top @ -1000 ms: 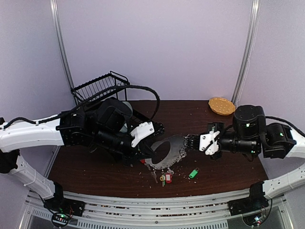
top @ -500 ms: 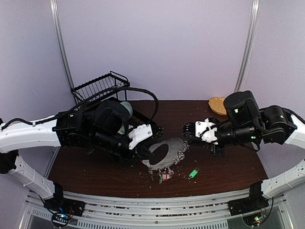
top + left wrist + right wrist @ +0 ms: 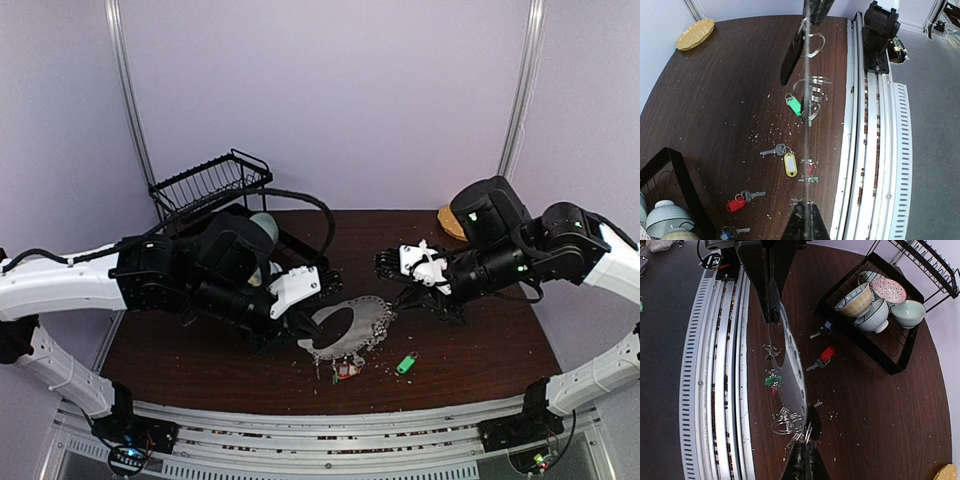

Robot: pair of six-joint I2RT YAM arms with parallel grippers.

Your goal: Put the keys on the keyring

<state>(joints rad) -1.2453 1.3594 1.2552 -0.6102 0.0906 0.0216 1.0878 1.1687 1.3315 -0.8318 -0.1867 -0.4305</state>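
The keyring (image 3: 372,322) is a flat silver oval with a bumpy rim, held well above the table between both grippers. My left gripper (image 3: 306,336) is shut on its left end, seen edge-on in the left wrist view (image 3: 809,150). My right gripper (image 3: 392,296) is shut on wire loops at its right end (image 3: 807,432). Red and green tags (image 3: 810,172) hang from the rim. Loose keys lie on the table: green tag (image 3: 405,363), yellow tag (image 3: 789,164), red tag (image 3: 736,204), blue tag (image 3: 825,329).
A black dish rack (image 3: 210,185) with several bowls (image 3: 875,300) stands at the back left. A yellow-orange plate (image 3: 455,222) sits at the back right. Crumbs are scattered on the dark table. Metal rails (image 3: 875,150) run along the near edge.
My right arm has lifted and swung its wrist up and back, with its jaws still at the keyring's right end. The keyring has tilted slightly. My left arm has hardly moved.
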